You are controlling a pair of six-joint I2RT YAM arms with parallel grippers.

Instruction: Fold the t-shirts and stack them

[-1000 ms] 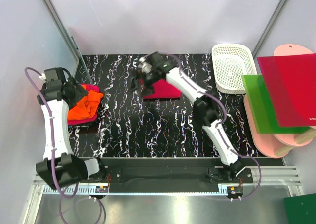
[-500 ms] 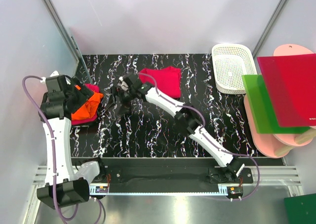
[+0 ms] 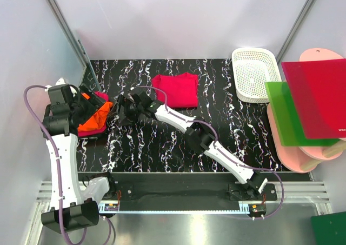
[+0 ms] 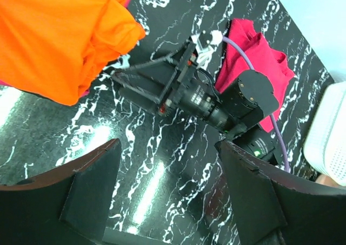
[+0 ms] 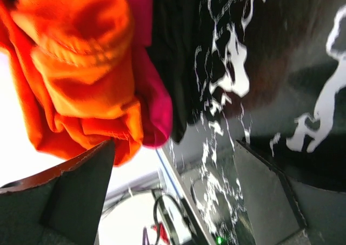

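**Both tools open at the orange heap**

The orange t-shirt [image 4: 59,34] lies bunched just beyond the fingertips of the right tool [image 5: 174,143], and shows no clear long axis. That tool's fingers stand wide apart with nothing between them. The shirt rests on a pink cloth [image 5: 154,110] that is mostly covered, so only its edges show and its shape cannot be made out.

The left tool [image 4: 170,147] hangs over the counter [image 3: 162,142] beside the heap. Its fingers are likewise spread and empty, and the orange cloth is ahead of them and off to one side.

The folded red t-shirt [image 3: 175,90] lies flat behind the right tool, well apart from both tools. Its long axis runs side to side across the counter, and no collar can be seen.

The red board [image 3: 319,96] carries a line of small print at its near corner, too small to read. The right wrist view is blurred. In the top view the left tool's fingers show to the right of its wrist.
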